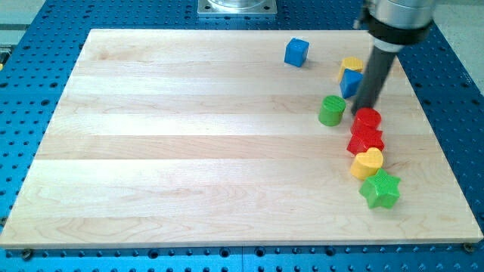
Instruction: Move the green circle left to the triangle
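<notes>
The green circle (331, 110) stands on the wooden board (189, 136) at the view's right of centre. The blue triangle (349, 81) lies just above and right of it, touching a yellow block (352, 64). My tip (361, 112) is down on the board right of the green circle, with a small gap between them. The tip is below the blue triangle and close against the top of a red circle (367, 119). The dark rod slants up to the view's top right and passes close by the yellow block's right side.
A blue cube (296, 51) sits near the view's top. Below the red circle runs a column of a red star-like block (365, 140), a yellow heart (367, 163) and a green star (380, 189). A blue perforated table (30, 91) surrounds the board.
</notes>
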{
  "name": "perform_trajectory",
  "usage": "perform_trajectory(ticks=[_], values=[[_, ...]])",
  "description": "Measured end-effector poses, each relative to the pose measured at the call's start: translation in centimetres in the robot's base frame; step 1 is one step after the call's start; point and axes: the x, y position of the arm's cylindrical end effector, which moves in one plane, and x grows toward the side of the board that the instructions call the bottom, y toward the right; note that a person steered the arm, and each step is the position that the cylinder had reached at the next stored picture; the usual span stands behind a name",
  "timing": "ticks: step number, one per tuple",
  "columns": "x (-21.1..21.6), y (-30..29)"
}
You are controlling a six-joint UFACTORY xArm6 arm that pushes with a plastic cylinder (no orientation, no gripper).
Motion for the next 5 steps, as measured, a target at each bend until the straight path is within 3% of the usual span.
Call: perform_trajectory(ticks=[1,3,5], values=[[0.1,-2.7],[-1.6,-17.1],[-0.1,-16.3]])
